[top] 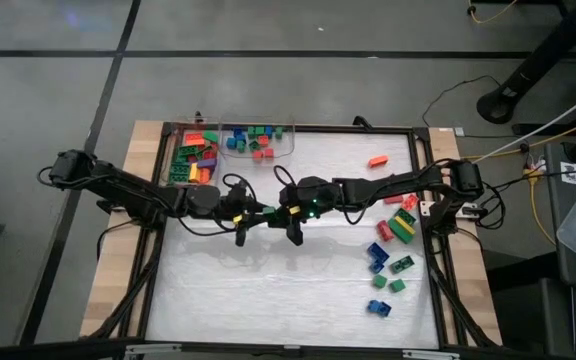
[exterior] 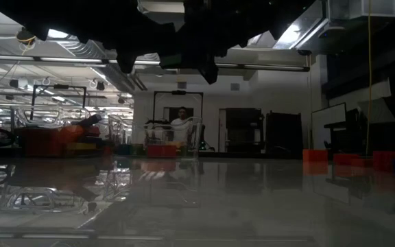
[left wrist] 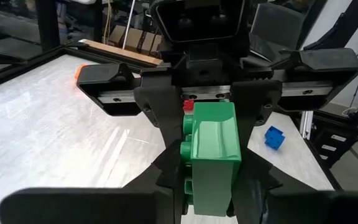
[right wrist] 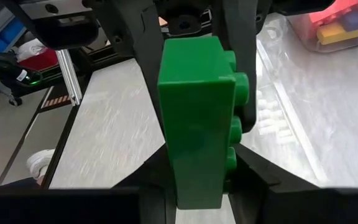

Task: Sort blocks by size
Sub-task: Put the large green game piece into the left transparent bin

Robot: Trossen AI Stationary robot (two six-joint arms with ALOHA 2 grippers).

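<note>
At tabletop centre: both grippers meet nose to nose, raised above the surface (low view shows them hanging over it, not touching).
Left gripper (top: 240, 235): jaws narrowed onto a long green block (left wrist: 213, 158); wrist view shows a finger (left wrist: 160, 118) pressed on each side of it.
Right gripper (top: 294, 232): jaws also narrowed on the same green block, gripping its opposite end; studs face sideways in its wrist view.
Green block: upright between the two grippers, off the tabletop (top: 268, 290), shared by both.
Small red bit: a red stud-sized piece shows at the block's far end in left wrist view; can't tell what it is.
Bins: two clear trays at the far edge. Left one (top: 196, 160) holds longer blocks, mixed green, red, yellow, orange, purple. Right one (top: 260, 142) holds short blocks, blue, green, red.
Loose blocks: cluster near tabletop's right side, red, green, blue (top: 378, 257); one orange block (top: 377, 160) alone near the far right corner.
Background: a person (exterior: 180, 123) stands well behind the table in low view.
</note>
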